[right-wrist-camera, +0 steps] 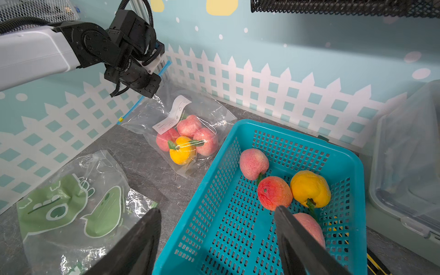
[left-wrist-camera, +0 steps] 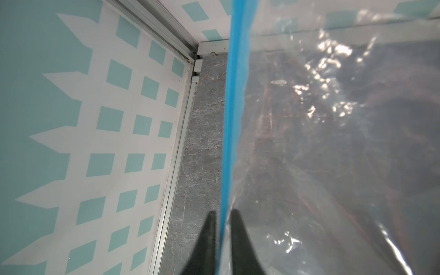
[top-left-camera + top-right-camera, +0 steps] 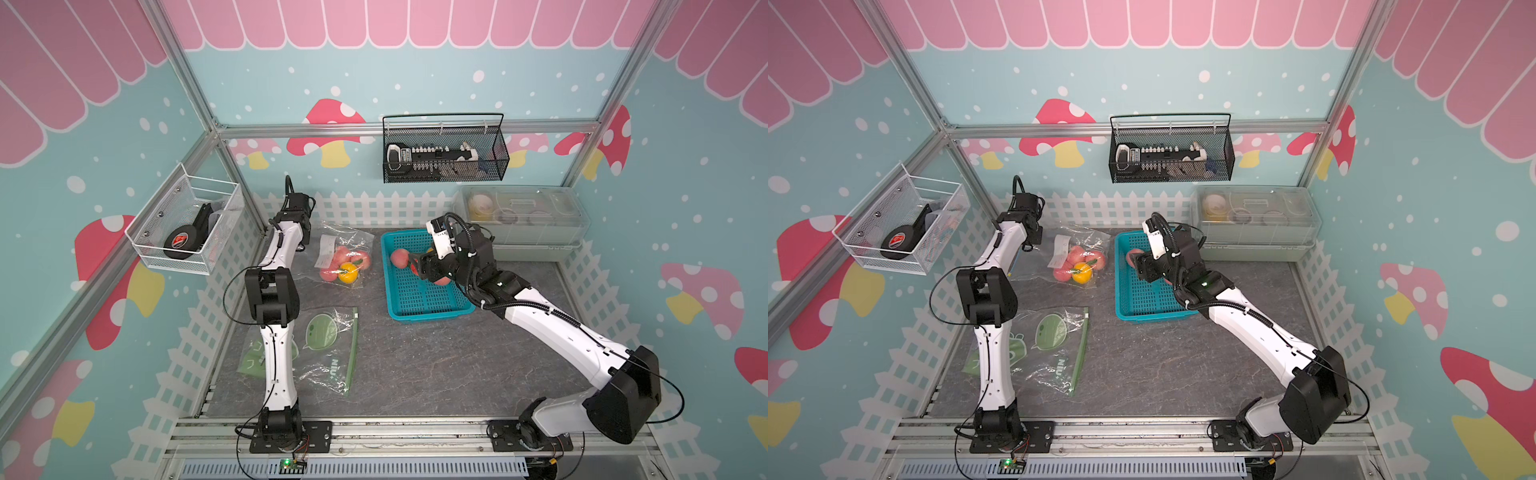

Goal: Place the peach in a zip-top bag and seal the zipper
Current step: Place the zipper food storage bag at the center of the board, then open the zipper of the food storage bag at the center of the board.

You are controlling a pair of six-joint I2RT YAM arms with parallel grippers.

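A clear zip-top bag (image 3: 345,257) (image 1: 185,138) with pink peaches and a yellow one inside lies at the back of the table. Its blue zipper (image 2: 234,95) runs between the fingers of my left gripper (image 2: 223,213), which stand slightly apart on either side of the strip, open. My right gripper (image 1: 217,209) hangs open over the teal basket (image 3: 432,313) (image 1: 214,166) with nothing between its fingers. In the basket lie a pink peach (image 1: 253,164) (image 3: 400,257), a red-orange one (image 1: 273,192), a yellow one (image 1: 309,188) and another pink one (image 1: 309,228) partly behind a finger.
A second bag with green print (image 3: 328,349) (image 1: 71,207) lies flat near the left arm. A clear lidded box (image 3: 523,216) stands at the back right. A black wire basket (image 3: 444,153) hangs on the back wall and a white mesh basket (image 3: 187,224) on the left wall.
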